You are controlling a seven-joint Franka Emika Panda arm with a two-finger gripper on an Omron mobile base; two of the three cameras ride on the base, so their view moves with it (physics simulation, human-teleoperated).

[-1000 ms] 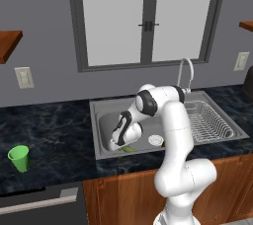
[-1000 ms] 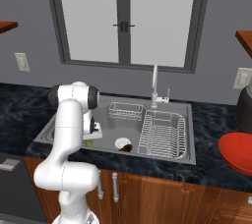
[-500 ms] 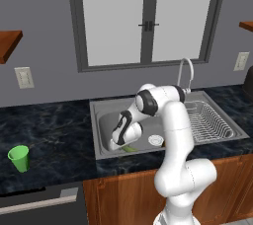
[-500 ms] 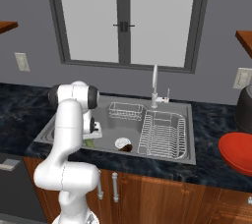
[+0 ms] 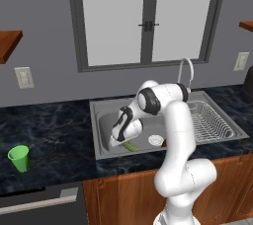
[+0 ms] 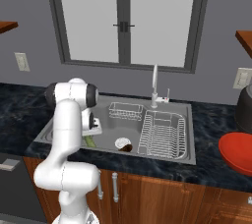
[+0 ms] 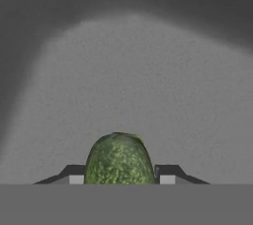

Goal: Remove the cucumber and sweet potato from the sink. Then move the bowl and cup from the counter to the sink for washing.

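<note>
- Gripper (image 7: 118, 179) is down in the sink (image 5: 106, 120), jaws half open around the cucumber (image 7: 118, 162), which fills the gap between the fingers (image 7: 168, 173); a firm hold I cannot tell.
- Risk: lifting before the pads bite lets the rounded cucumber slip back down.
- Sink also holds the sweet potato (image 6: 127, 147), beyond the fingers near the drain (image 6: 121, 143).

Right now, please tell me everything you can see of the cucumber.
The cucumber is a small, light-green vegetable with speckled, slightly glossy skin and a rounded end. It is held just off the grey floor of the sink, near the front left. In the hand view it sits between the two dark fingers, which stand close on either side.
</note>
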